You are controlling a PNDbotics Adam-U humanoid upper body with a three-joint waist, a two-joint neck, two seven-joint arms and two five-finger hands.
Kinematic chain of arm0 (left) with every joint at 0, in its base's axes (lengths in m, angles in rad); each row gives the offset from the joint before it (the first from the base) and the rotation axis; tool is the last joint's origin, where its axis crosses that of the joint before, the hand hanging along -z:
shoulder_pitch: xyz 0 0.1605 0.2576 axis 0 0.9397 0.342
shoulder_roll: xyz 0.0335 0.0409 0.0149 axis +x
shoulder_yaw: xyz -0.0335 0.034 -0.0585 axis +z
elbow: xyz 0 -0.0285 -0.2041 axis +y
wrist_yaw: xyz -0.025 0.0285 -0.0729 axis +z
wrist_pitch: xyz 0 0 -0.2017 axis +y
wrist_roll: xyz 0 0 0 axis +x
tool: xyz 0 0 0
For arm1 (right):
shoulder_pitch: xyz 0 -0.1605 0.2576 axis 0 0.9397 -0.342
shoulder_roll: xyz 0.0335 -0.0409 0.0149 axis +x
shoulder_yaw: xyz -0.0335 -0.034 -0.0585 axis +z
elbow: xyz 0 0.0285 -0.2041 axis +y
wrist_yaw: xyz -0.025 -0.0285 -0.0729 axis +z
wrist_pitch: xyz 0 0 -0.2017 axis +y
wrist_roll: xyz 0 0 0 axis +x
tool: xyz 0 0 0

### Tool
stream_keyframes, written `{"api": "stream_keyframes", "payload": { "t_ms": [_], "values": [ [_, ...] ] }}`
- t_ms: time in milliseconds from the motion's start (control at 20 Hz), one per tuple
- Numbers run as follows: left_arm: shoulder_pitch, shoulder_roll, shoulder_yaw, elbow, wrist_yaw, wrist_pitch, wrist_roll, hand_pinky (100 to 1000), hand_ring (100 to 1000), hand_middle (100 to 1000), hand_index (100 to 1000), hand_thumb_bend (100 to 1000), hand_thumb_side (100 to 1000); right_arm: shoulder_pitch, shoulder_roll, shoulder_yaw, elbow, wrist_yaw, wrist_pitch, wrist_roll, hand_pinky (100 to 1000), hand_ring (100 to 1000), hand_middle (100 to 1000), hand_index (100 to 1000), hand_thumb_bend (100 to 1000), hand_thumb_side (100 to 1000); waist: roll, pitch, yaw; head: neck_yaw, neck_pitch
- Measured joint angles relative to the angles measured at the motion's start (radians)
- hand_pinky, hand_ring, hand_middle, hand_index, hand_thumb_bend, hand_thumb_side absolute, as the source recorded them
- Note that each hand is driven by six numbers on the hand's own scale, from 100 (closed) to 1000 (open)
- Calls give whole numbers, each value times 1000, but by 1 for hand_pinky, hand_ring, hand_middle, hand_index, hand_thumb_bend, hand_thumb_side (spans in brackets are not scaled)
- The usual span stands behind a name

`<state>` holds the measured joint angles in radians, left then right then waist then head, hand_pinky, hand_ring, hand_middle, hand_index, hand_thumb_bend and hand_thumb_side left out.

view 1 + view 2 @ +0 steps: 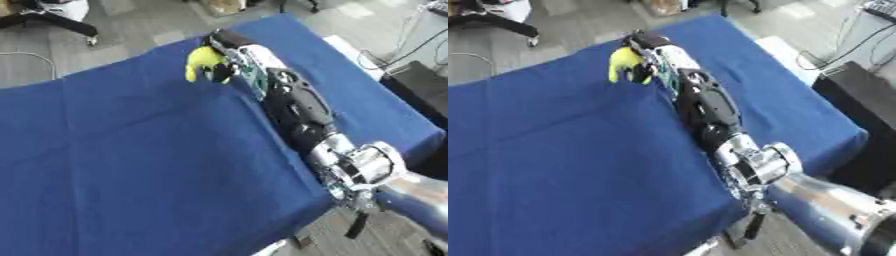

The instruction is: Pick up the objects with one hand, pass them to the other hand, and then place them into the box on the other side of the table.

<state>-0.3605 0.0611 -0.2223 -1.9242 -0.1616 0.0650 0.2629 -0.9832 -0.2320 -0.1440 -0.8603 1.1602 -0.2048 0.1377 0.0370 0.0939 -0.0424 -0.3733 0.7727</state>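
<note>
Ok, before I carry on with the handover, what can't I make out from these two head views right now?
- Small yellow object: blurred in both eye views and partly covered by the right hand, so its kind is unclear.
- Right hand's fingers: curled round the object; the firmness of the hold cannot be judged.
- Left hand: in neither view.
- Box: outside both views; only the blue cloth-covered table shows.

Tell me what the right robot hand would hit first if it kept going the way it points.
Nothing on the table, it seems. The right robot hand, curled round a yellow object, points at the far edge of the blue table; beyond lies grey floor. Depth is unclear.
</note>
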Motion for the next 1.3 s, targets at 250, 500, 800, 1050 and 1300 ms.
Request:
{"api": "stream_keyframes", "payload": {
  "t_ms": [250,500,800,1050,1300],
  "values": [
    [3,0,-2,24,-46,-2,8,728,668,669,839,100,596,26,63,-5,-131,-77,-68,-81,669,370,193,412,100,223,0,0,-1,64,0],
    [-5,7,-17,61,-121,-29,-9,738,681,682,850,100,494,117,174,55,-258,-155,-116,-160,655,364,187,410,100,463,0,0,0,119,0],
    [-56,18,-56,104,-210,-85,-71,768,726,734,891,180,306,244,304,183,-403,-245,-107,-218,646,357,181,409,100,467,0,0,-6,161,0],
    [-93,26,-81,111,-286,-143,-122,792,759,768,919,443,206,296,351,268,-528,-321,-50,-166,644,354,179,409,100,462,-4,0,-6,186,0],
    [-124,54,-106,110,-364,-205,-183,821,786,795,944,643,104,319,353,319,-640,-398,23,-92,644,354,178,409,100,460,-5,0,-6,204,0]
  ]
}}
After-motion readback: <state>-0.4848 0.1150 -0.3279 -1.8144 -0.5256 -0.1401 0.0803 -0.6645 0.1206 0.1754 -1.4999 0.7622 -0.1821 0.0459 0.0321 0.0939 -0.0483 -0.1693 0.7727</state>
